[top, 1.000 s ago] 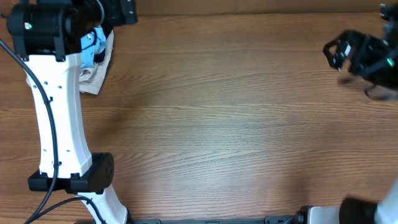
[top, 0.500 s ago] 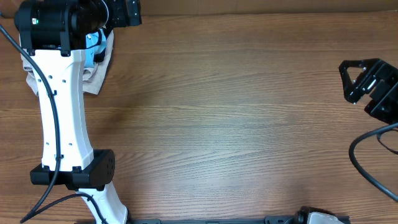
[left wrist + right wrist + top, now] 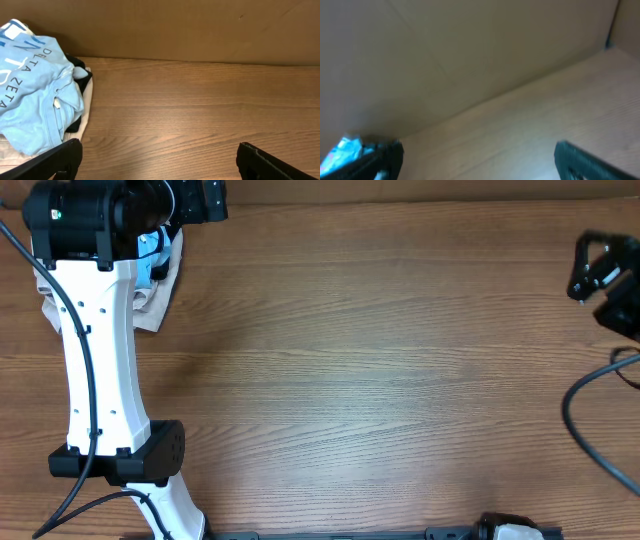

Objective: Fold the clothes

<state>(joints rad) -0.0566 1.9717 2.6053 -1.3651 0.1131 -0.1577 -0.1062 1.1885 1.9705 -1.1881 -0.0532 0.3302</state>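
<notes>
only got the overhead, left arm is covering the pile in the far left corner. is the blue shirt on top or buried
Observer: On top. The left wrist view shows the T-shirt crumpled over a black garment and a beige garment.
Operator: is the left gripper on it
Observer: The left gripper is open, with only bare table between its fingers. The T-shirt lies off to one side, and I cannot tell whether the near finger touches it.
Operator: and the right one
Observer: The right gripper is open and empty. Its view is blurred and faces the cardboard wall.
</notes>
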